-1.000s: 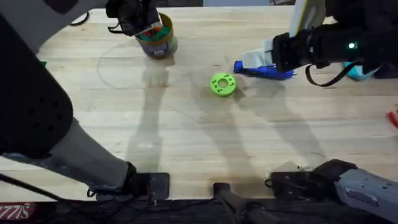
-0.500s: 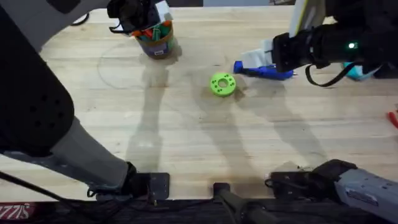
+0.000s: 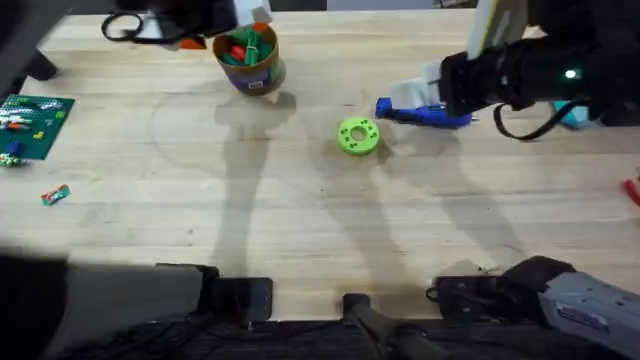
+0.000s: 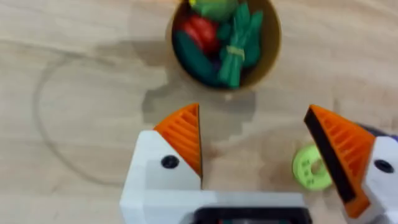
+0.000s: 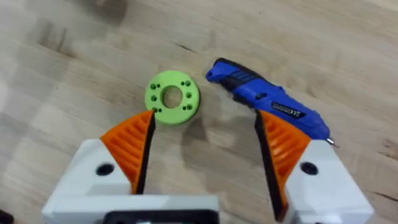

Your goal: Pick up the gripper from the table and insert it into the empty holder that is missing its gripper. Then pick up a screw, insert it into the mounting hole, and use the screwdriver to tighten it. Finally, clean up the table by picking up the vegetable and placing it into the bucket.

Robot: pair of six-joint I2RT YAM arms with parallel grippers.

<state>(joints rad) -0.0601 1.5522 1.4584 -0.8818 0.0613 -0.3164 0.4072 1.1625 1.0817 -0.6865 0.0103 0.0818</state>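
Right hand [image 5: 202, 152], jaws spread and empty, hovers above the bench [image 3: 300, 220]; screwdriver [image 5: 267, 106] lies just beside it, long axis oblique; left hand [image 4: 261, 152] released, well apart.

text: none legible | screwdriver [image 5: 268, 106] label: unreadable | bucket [image 3: 252, 60] band: unreadable

Bare wood lies wide across the near table [image 3: 330, 240]. Farther back, the bucket [image 3: 250, 58], green disc [image 3: 358, 136] and screwdriver [image 3: 425, 113] stand apart, seemingly with passable gaps.
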